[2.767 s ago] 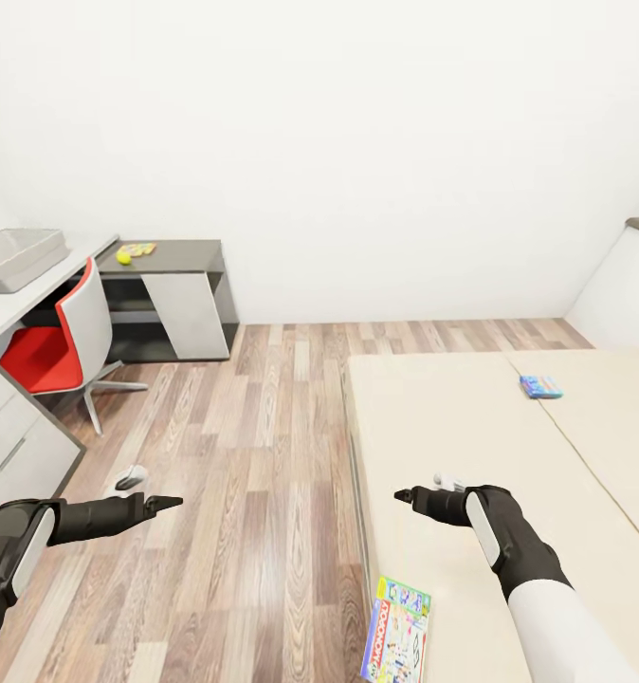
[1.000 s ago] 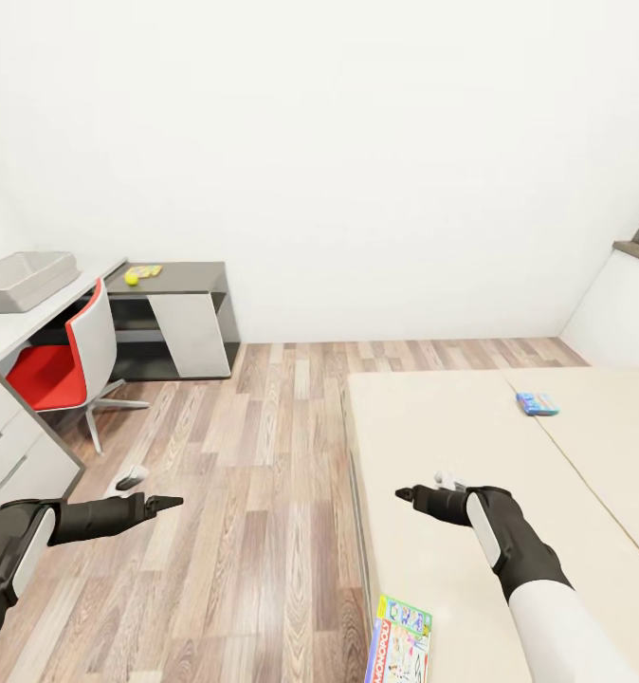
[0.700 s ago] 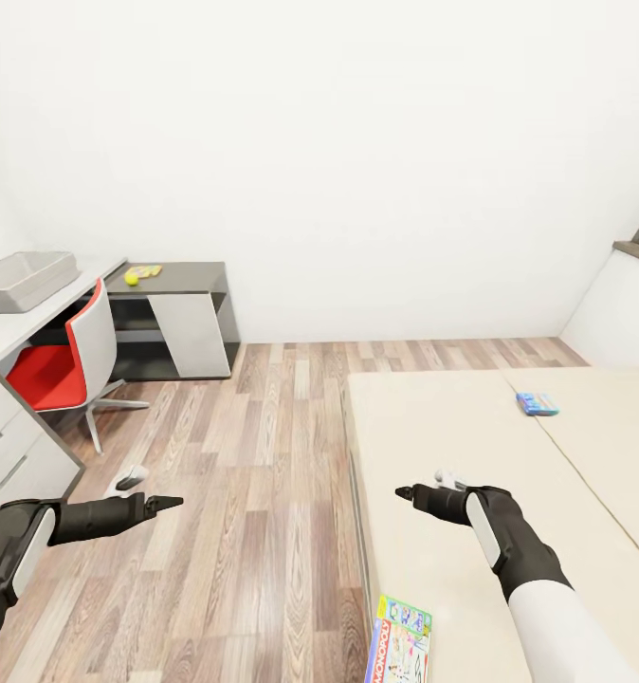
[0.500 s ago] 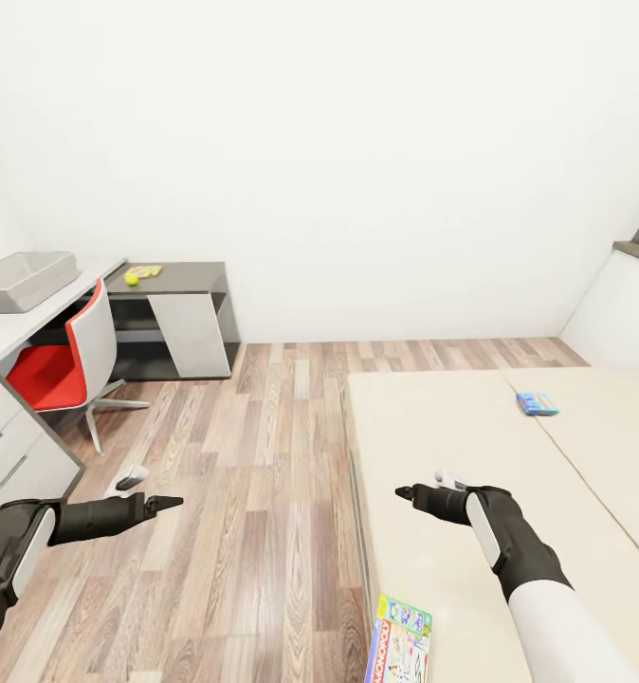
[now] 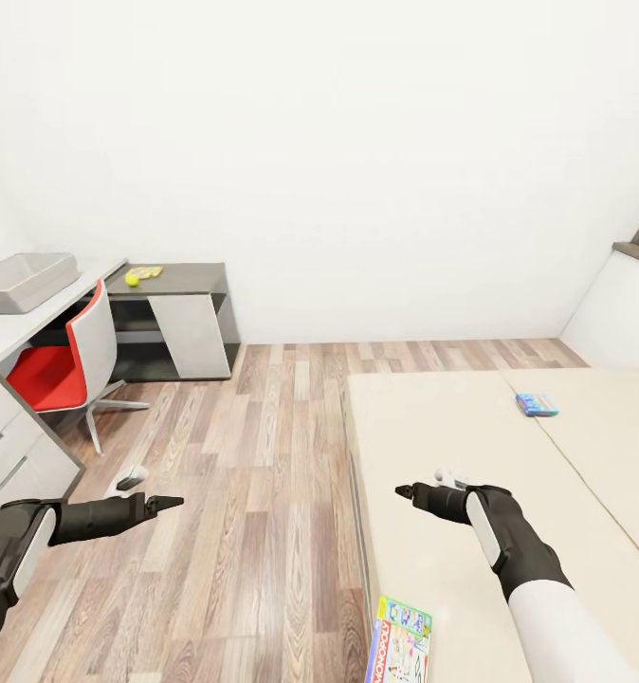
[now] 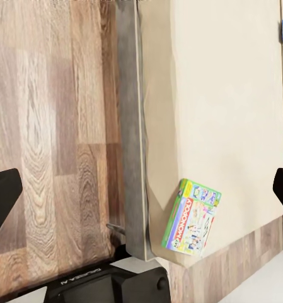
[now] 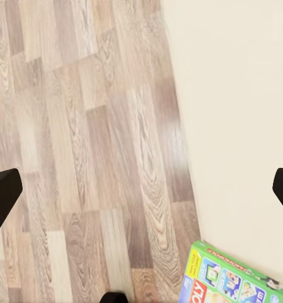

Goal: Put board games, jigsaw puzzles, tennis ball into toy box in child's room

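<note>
**Two board games on the bed, both grippers empty**

You have two board games in sight. The green-and-white Monopoly box [image 5: 397, 640] lies at the bottom centre of the head view, on the near corner of the bed [image 5: 452, 446], and the frame edge cuts off its lower part. The blue game box [image 5: 538, 405] sits at right of centre, well apart from the first, just beside the seam in the cream cover.

One tennis ball [image 5: 131, 279] and one bright jigsaw puzzle [image 5: 148, 271] show at upper left on the dark side table [image 5: 182, 280], close together; they are too small for you to tell whether a second puzzle lies there. One grey toy box [image 5: 24, 281] stands on the white desk [image 5: 16, 327] at the left edge, partly cut off.

Your left gripper [image 5: 164, 501] hangs over the wood floor [image 5: 253, 474] at lower left; your right gripper [image 5: 407, 492] hangs above the bed. In both wrist views the dark fingertips sit at opposite frame edges, so both jaws stand wide apart, holding and touching nothing.

One red-seated chair [image 5: 68, 356] stands by the desk.
</note>
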Tool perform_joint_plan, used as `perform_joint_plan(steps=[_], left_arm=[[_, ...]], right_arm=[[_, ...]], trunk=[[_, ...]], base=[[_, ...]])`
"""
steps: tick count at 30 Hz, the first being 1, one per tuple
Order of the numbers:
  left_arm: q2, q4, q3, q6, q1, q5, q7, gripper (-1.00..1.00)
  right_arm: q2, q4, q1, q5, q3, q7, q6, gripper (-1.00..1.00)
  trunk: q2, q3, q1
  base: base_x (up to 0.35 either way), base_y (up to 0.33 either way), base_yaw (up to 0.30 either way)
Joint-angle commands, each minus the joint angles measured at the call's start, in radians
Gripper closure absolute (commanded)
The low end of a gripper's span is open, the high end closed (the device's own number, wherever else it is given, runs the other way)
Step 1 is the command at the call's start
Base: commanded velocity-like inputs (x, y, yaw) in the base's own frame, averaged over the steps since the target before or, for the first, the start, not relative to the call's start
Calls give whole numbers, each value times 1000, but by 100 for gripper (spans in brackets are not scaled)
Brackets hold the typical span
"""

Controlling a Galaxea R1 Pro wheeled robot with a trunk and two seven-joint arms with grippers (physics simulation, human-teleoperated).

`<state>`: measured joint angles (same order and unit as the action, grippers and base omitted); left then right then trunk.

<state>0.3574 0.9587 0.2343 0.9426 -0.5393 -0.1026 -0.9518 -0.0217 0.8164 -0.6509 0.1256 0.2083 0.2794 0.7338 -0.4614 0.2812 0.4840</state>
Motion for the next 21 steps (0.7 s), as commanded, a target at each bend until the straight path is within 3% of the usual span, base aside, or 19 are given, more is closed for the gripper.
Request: perform_joint_plan(steps=[1, 21], left_arm=[[0, 0, 0, 7, -1, -5, 0, -100], [0, 0, 0, 7, -1, -5, 1, -100]], right_arm=[[0, 1, -1, 6, 2, -1, 6, -100], [-1, -2, -1, 6, 3, -2, 6, -100]], trunk=[[-2, 0, 1], [-2, -32, 1]], base=[[0, 0, 0], [0, 0, 0]])
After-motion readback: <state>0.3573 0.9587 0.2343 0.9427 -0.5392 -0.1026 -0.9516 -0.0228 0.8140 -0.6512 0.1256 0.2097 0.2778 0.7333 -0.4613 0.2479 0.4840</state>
